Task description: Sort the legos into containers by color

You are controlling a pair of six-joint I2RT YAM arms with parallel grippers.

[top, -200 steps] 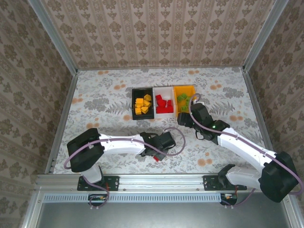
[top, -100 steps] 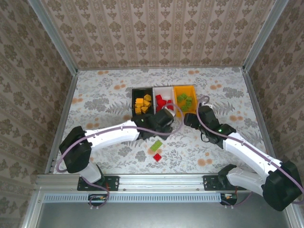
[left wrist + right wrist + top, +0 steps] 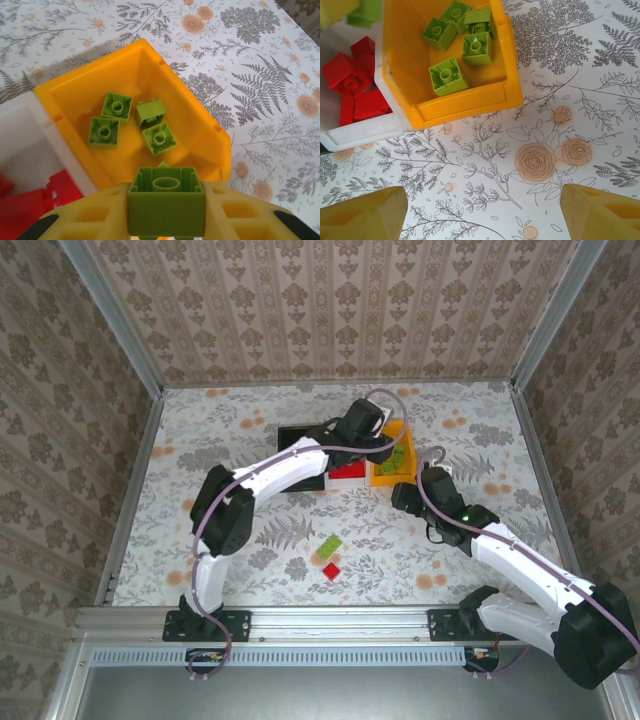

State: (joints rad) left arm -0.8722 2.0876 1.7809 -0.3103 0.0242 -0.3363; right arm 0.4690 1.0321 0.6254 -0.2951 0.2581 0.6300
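Observation:
My left gripper (image 3: 166,212) is shut on a lime green lego (image 3: 166,197), held underside up just above the near corner of the orange-yellow bin (image 3: 200,125). Several green legos (image 3: 159,138) lie in that bin. In the top view the left gripper (image 3: 383,447) hangs over the orange-yellow bin (image 3: 400,430). The white bin (image 3: 348,480) holds red legos (image 3: 350,75). The black bin (image 3: 292,432) is mostly hidden under the left arm. My right gripper (image 3: 482,210) is open over bare cloth just in front of the orange-yellow bin (image 3: 465,107). A green lego (image 3: 329,546) and a red lego (image 3: 331,570) lie loose near the front.
The three bins stand side by side at mid-table on a floral cloth. Patterned walls with metal rails close in the table on three sides. The left arm stretches diagonally across the black and white bins.
The left arm swung from the loose legos at the front up across the bins, carrying the green lego to the orange-yellow bin. The right gripper drew back a little from that bin.

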